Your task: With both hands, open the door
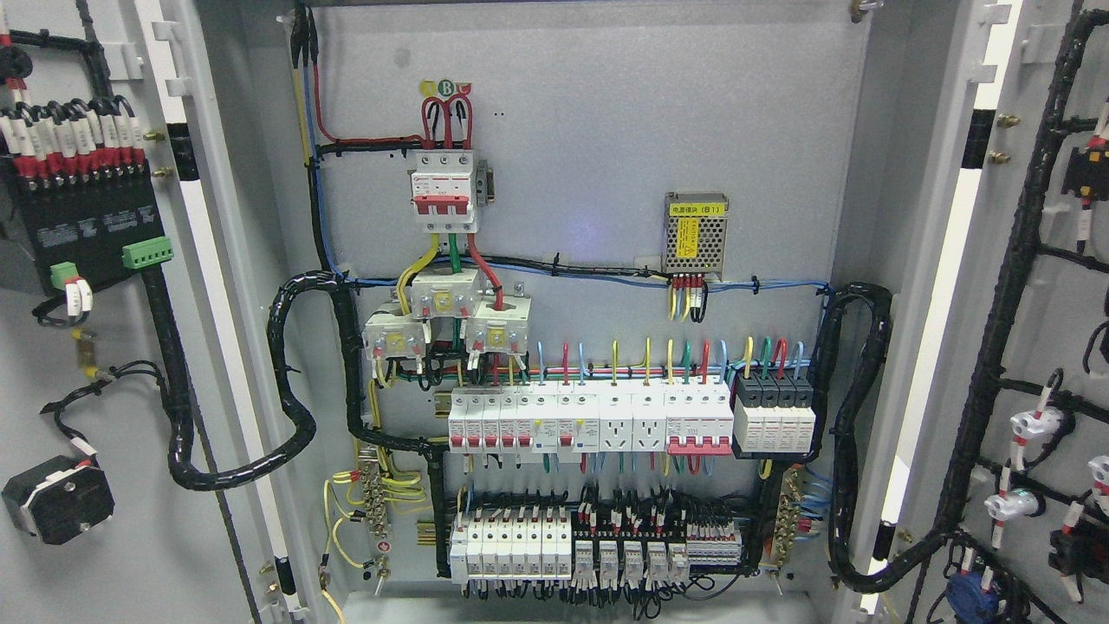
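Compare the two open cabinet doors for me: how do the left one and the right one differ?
The left door carries a black terminal block with red-capped wires and green connectors; the right door carries white and blue round components along its black harness. The left door's harness runs to a black square unit low down; the right door's branches repeatedly. Both are grey and swung fully open.

No part of the robot's body shows in the head view: no arm, no hand.
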